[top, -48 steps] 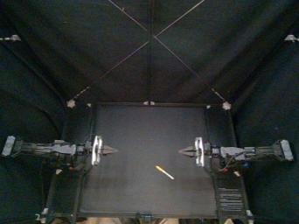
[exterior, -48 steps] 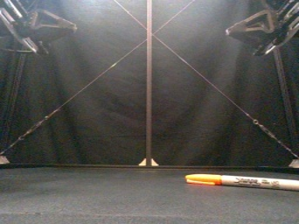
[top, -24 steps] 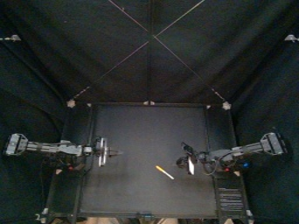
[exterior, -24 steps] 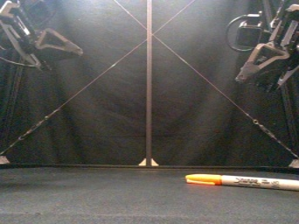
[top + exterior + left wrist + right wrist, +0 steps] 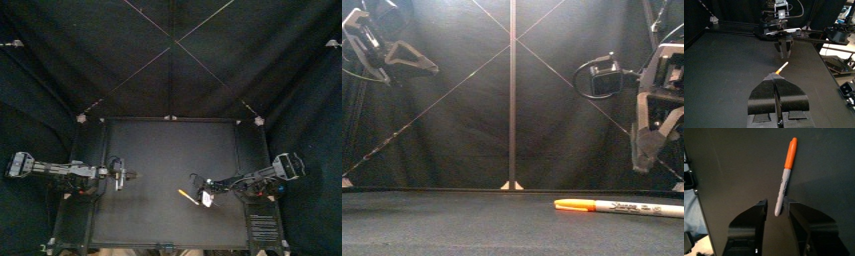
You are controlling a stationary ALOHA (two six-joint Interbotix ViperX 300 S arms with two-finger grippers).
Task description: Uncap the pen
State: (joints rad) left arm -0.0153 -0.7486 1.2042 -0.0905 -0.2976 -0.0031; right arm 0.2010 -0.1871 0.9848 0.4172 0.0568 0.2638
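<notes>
Found the pen [image 5: 189, 197] lying flat on the black table [image 5: 147, 145], right of the middle and toward the front edge, its orange cap [image 5: 573, 205] on and pointing toward the left side. Saw the right gripper [image 5: 777, 203] hanging above the pen's grey barrel end without touching it, jaws parted by a narrow gap, one to each side of the barrel. Noted the left gripper [image 5: 777, 77] held in the air over the table's left side, jaws pressed together on nothing
</notes>
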